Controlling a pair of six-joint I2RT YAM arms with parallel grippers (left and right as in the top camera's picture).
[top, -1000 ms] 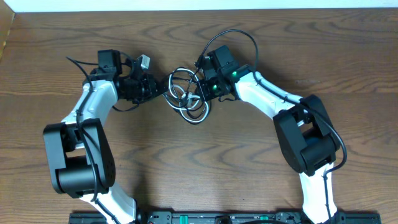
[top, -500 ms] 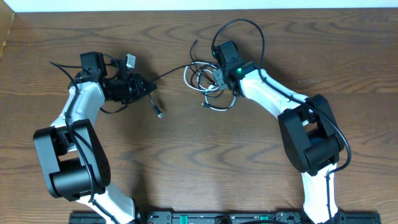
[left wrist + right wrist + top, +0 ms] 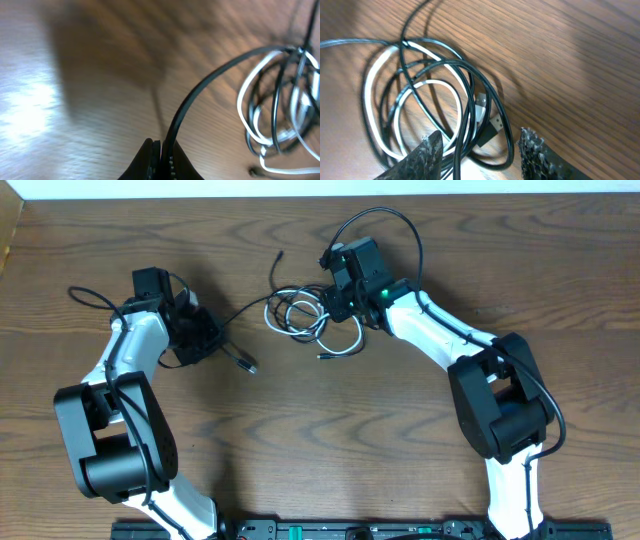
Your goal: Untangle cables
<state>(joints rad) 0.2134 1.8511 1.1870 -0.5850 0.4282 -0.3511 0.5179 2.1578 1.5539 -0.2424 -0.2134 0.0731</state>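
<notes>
From overhead, the left tool [image 3: 213,340] is clenched on a long thin black cable [image 3: 243,312]. The cable runs from the tool's tip up and away toward a loose coil lying under and just in front of the right tool [image 3: 330,302]. A short tail of the same cable hangs past the left tool and ends in a small black plug [image 3: 250,367] on the brown wooden tabletop [image 3: 400,430], just beyond the tool's tip. A shorter thin white cable [image 3: 347,348] loops through the coil by the right tool, and the two cords are wound together there. The two tools are well apart.

In the left wrist view, the left tool [image 3: 161,160] has its fingers pressed together on the black cable [image 3: 200,90]. The cable rises from between them and arcs ahead and to the side into the coil. The white cable [image 3: 245,100] lies in overlapping rings with black strands, well ahead of the tool, on the tabletop [image 3: 75,75]. The picture is blurred.

In the right wrist view, the right tool [image 3: 480,137] is released, its two fingers spread wide and gripping nothing. The black cable [image 3: 470,70] and the white cable [image 3: 440,84] lie in crossed loops ahead of the tool. Several strands pass beside one finger. A white plug [image 3: 480,107] and a dark plug [image 3: 492,127] rest side by side between the fingers on the tabletop [image 3: 570,60].
</notes>
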